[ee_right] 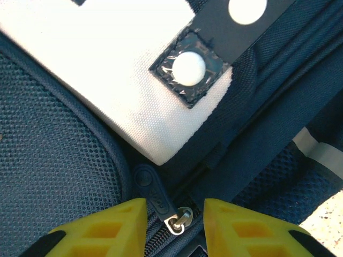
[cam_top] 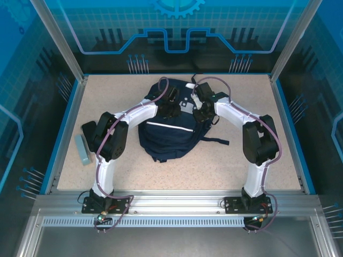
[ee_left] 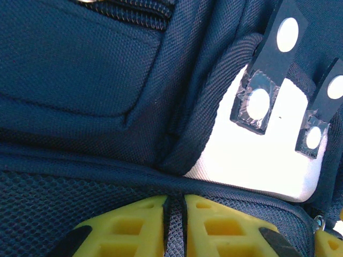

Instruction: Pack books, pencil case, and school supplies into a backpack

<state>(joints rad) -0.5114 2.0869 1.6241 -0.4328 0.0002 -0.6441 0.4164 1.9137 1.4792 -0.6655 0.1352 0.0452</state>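
Note:
The navy backpack (cam_top: 163, 139) lies flat mid-table with its top toward the far side. My left gripper (cam_top: 171, 110) is over its middle. In the left wrist view that gripper (ee_left: 175, 214) is shut on a fold of the backpack's dark mesh (ee_left: 107, 206), below a white patch (ee_left: 257, 155). My right gripper (cam_top: 202, 112) is at the top right of the backpack. In the right wrist view it (ee_right: 175, 219) stands open, its yellow fingers (ee_right: 236, 227) on either side of a dark zipper pull (ee_right: 154, 190) and its metal slider (ee_right: 181, 219), without touching them.
Left of the backpack a narrow pale blue-grey item (cam_top: 83, 149) lies on the table. A dark flat item (cam_top: 88, 130) sits beside it, partly under my left arm. I cannot tell which are books or pencil case. A loose strap (cam_top: 217, 141) trails right.

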